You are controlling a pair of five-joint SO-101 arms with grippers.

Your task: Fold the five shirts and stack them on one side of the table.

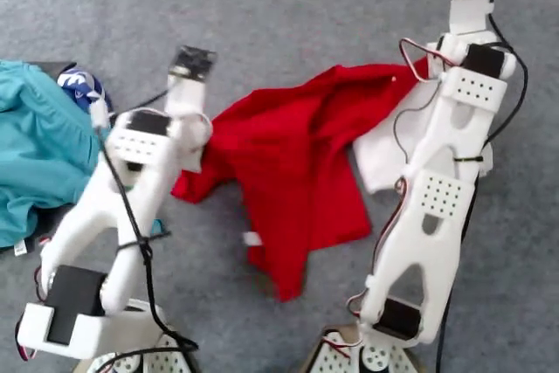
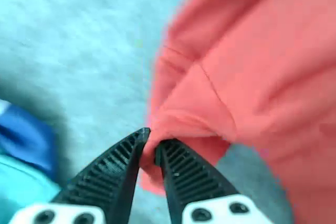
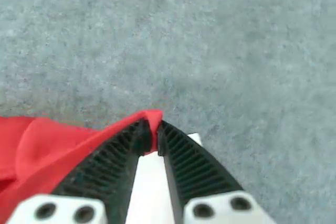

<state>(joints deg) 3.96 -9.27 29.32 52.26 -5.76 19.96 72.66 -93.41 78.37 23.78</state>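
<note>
high view: a red shirt point(image 1: 297, 172) lies crumpled and half spread near the middle of the grey desk point(image 1: 288, 32), running from about 7 o'clock of the centre up to 1 o'clock. a teal shirt point(image 1: 35, 146) is heaped at the 9 o'clock edge, with a blue cloth point(image 1: 83, 89) tucked against its 1 o'clock side. a white shirt point(image 1: 377, 159) lies at 3 o'clock of the red shirt, partly under it and partly under the right arm point(image 1: 445, 189). the left arm point(image 1: 131, 181) runs from the 7 o'clock corner to the red shirt's sleeve at its 9 o'clock side, between the teal shirt and the red shirt. the right arm runs from 5 o'clock up to the red shirt's corner at 1 o'clock.

left wrist view: the left end effector point(image 2: 152, 142) is narrow, its black ribbed fingers point(image 2: 113, 166) nipped together on a bunched fold at the red shirt's edge. the rest of the red shirt spreads out beyond the tips. bare grey desk lies beside it, and the blue cloth and a bit of the teal shirt sit near one finger.

right wrist view: the right end effector point(image 3: 154, 127) is also narrow, pinching a thin edge of the red shirt, and a small red peak pokes out past the tips. red cloth trails off along one finger. the white shirt shows in the gap between the fingers, underneath. grey desk lies beyond.
</note>
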